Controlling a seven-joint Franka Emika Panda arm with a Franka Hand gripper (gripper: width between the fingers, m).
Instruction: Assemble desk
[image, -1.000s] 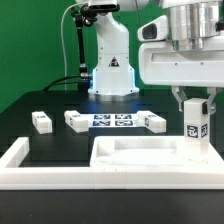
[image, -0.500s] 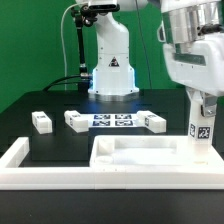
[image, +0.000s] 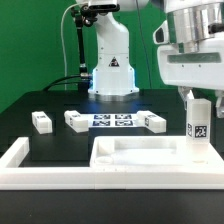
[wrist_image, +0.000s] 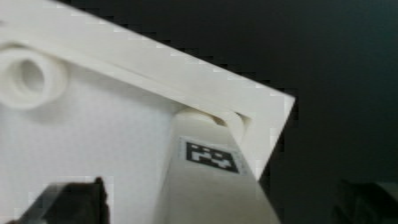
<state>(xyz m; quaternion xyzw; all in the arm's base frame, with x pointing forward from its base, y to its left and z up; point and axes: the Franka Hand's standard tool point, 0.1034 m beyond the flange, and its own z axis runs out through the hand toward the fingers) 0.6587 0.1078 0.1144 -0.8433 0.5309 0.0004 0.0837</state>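
The white tabletop (image: 108, 141) lies rim-up at the front, inside the barrier wall. One white leg (image: 199, 122) with a tag stands upright on its corner at the exterior view's right. My gripper (image: 198, 98) hangs over the top of this leg. In the wrist view the leg (wrist_image: 217, 165) runs up between my two dark fingers (wrist_image: 71, 200), with a gap on each side, so the jaws are open around it. The tabletop (wrist_image: 89, 140) and a round socket (wrist_image: 27, 78) show beside it. Three more legs lie behind: (image: 41, 121), (image: 76, 121), (image: 153, 122).
The marker board (image: 114, 120) lies flat between the loose legs. A long low white barrier wall (image: 18, 158) runs along the front and the exterior view's left. The arm's base (image: 110, 65) stands at the back centre.
The wrist twisted about the upright leg half a second ago and has turned back. The leg stands at the same corner, its tag turned slightly.
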